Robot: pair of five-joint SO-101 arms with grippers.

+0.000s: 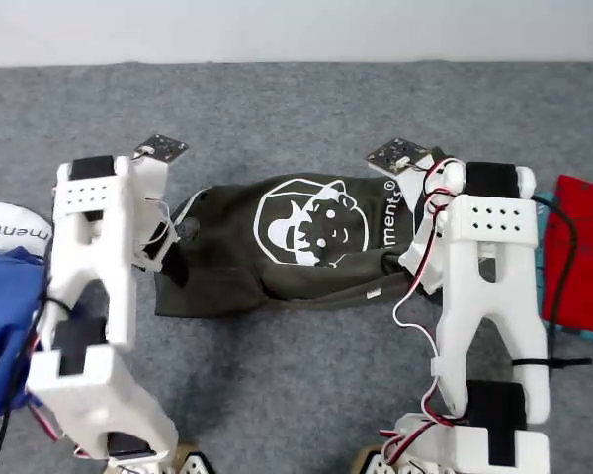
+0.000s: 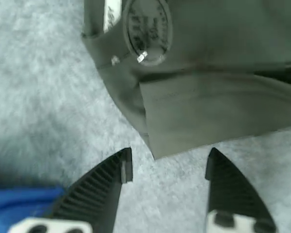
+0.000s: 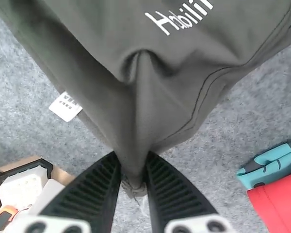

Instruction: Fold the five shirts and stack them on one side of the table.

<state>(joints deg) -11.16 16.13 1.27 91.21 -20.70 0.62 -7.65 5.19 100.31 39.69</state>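
A dark olive shirt [image 1: 296,242] with a white cartoon print lies crumpled across the middle of the grey table between the two arms. My right gripper [image 3: 133,177] is shut on a pinched fold of the olive shirt [image 3: 136,73] at its right end, the cloth pulled up into a ridge between the fingers. My left gripper [image 2: 169,164] is open just off the shirt's left corner [image 2: 184,111], with its fingers astride the hem edge and apart from the cloth. In the high view the left gripper [image 1: 168,247] sits at the shirt's left end and the right gripper [image 1: 422,259] at its right end.
A blue shirt [image 1: 5,326] and a white garment [image 1: 15,229] lie bunched at the left edge. A red shirt [image 1: 583,252] over a teal one [image 3: 271,162] lies stacked at the right edge. A white care tag [image 3: 65,107] hangs from the olive shirt.
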